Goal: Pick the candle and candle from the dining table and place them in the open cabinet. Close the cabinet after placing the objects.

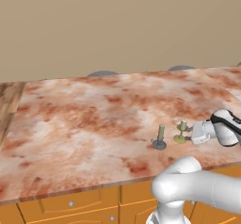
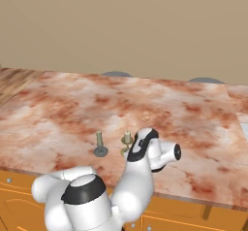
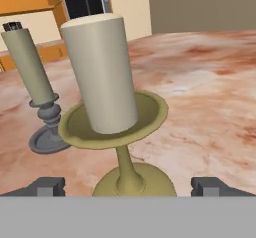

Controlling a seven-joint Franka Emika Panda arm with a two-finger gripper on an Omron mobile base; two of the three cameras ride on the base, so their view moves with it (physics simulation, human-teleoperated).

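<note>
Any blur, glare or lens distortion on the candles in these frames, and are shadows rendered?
Hand view: the pale candle in the brass holder looms large with close-up perspective stretch, edges sharp, no glare. Left base view: the olive candle and the pale one are small but crisp, with only a faint dark patch at their bases on the dining table. Right base view: flat, even lighting, no blur.

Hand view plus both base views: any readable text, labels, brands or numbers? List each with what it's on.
None: no text, label, brand or number can be read in any view.
Pale candle on brass holder: plain, no markings.
Olive candle on grey base: plain, no markings.
Dining table: marbled pattern, no lettering.
Dark-fronted appliance behind the candles: no legible print.
Drawers: knobs, no labels.
</note>
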